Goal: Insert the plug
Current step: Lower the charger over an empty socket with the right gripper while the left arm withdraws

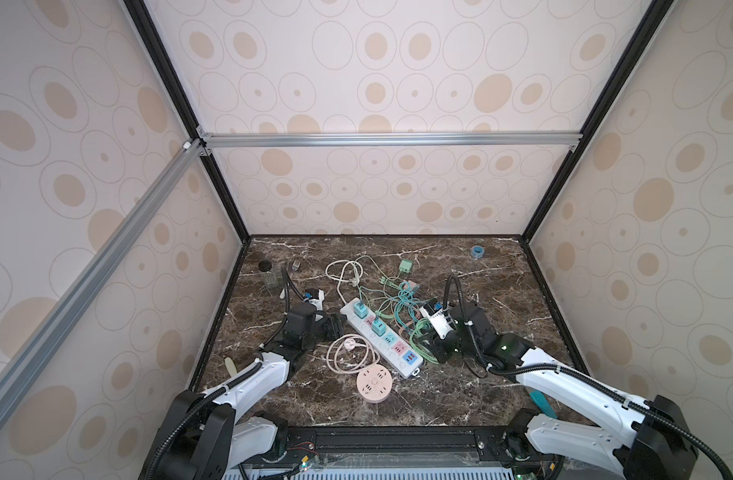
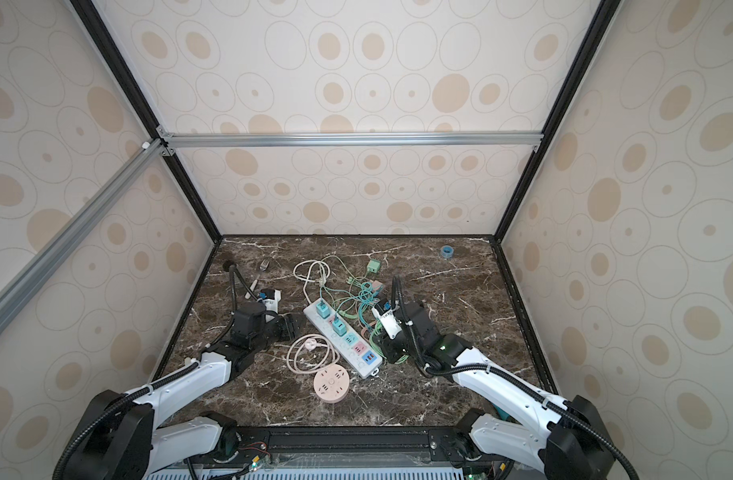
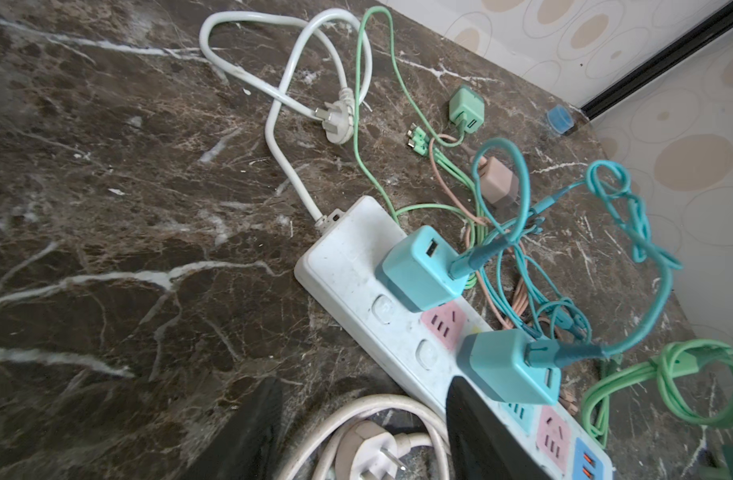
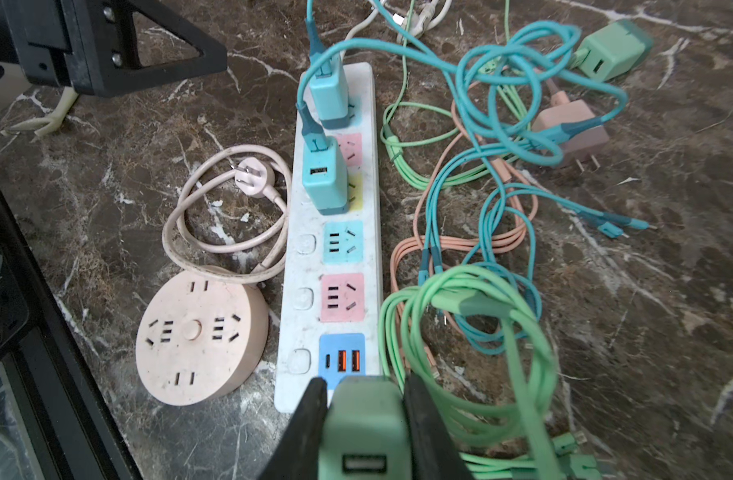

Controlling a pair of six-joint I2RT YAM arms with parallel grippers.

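Two teal chargers (image 4: 325,183) atop power strip (image 4: 291,274)

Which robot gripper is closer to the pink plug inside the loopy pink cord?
Left. The left gripper is right beside the pale pink three-pin plug; the right gripper sits across the white power strip, holding a green charger cube.

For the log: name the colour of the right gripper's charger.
The USB charger is green, clearest in the right wrist view.
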